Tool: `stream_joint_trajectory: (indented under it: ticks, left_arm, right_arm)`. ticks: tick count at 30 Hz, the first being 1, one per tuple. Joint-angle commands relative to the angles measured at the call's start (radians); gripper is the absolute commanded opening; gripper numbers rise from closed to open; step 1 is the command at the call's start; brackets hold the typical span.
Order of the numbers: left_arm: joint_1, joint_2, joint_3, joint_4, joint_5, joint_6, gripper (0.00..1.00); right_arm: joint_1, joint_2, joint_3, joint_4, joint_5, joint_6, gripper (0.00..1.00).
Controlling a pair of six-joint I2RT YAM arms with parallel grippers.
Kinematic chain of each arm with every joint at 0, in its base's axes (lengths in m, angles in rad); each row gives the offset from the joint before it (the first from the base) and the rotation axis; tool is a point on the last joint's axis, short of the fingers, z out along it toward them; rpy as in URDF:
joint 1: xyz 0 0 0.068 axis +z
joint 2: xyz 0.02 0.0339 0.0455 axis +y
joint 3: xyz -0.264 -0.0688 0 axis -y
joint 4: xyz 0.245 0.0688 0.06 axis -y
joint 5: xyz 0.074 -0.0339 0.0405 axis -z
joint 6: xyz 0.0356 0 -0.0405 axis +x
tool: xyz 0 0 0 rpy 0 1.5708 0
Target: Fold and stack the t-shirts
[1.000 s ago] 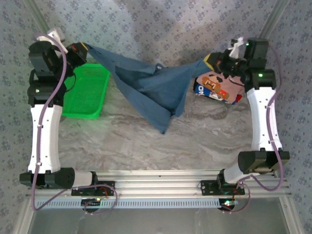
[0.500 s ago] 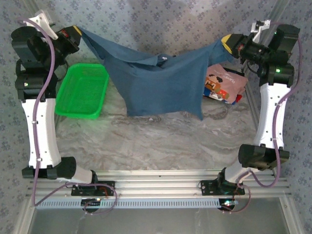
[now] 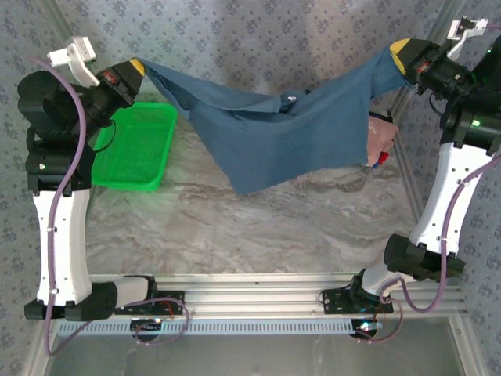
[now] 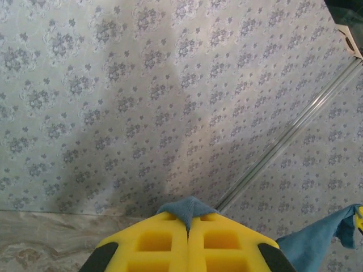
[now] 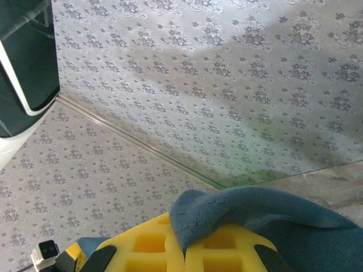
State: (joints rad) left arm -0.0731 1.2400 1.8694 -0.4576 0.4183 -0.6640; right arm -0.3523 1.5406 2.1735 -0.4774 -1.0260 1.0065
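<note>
A dusty teal-blue t-shirt (image 3: 282, 133) hangs stretched in the air between my two grippers, above the marble table. My left gripper (image 3: 138, 66) is shut on its left corner at the upper left. Its yellow jaws (image 4: 188, 232) are pressed together, with a tuft of blue cloth (image 4: 187, 208) poking out between them. My right gripper (image 3: 401, 48) is shut on the other corner at the upper right, with blue cloth (image 5: 249, 212) draped over its yellow jaws. A pink t-shirt (image 3: 380, 139) lies at the right edge of the table, mostly hidden behind the hanging shirt.
A green mesh basket (image 3: 137, 145) stands on the table at the left, below my left gripper. The patterned back wall (image 3: 258, 39) and side walls close in the table. A metal frame post (image 3: 403, 168) runs down the right side near the pink shirt.
Both grippers have risen and moved apart. The blue shirt has gone from a sagging bundle to a taut spread sheet. It now covers most of the pink shirt.
</note>
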Motion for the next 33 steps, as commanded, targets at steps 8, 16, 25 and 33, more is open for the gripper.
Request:
stream_joint_trajectory:
  ticks: [8, 16, 25, 33]
  left_arm:
    - [-0.058, -0.122, -0.398, 0.079, -0.177, -0.065, 0.00]
    - [-0.017, -0.149, -0.553, 0.018, -0.297, 0.032, 0.00]
    - [-0.171, -0.191, -0.383, 0.071, -0.182, 0.034, 0.00]
    - [-0.615, -0.064, -0.204, 0.190, -0.252, 0.129, 0.00]
  right_arm:
    - [0.235, 0.198, 0.116, -0.446, 0.126, -0.310, 0.00]
    - [0.479, 0.637, 0.531, -0.638, 0.392, -0.495, 0.00]
    - [0.438, 0.421, 0.391, -0.417, 0.411, -0.427, 0.00]
    - [0.097, 0.109, 0.144, -0.280, 0.326, -0.276, 0.00]
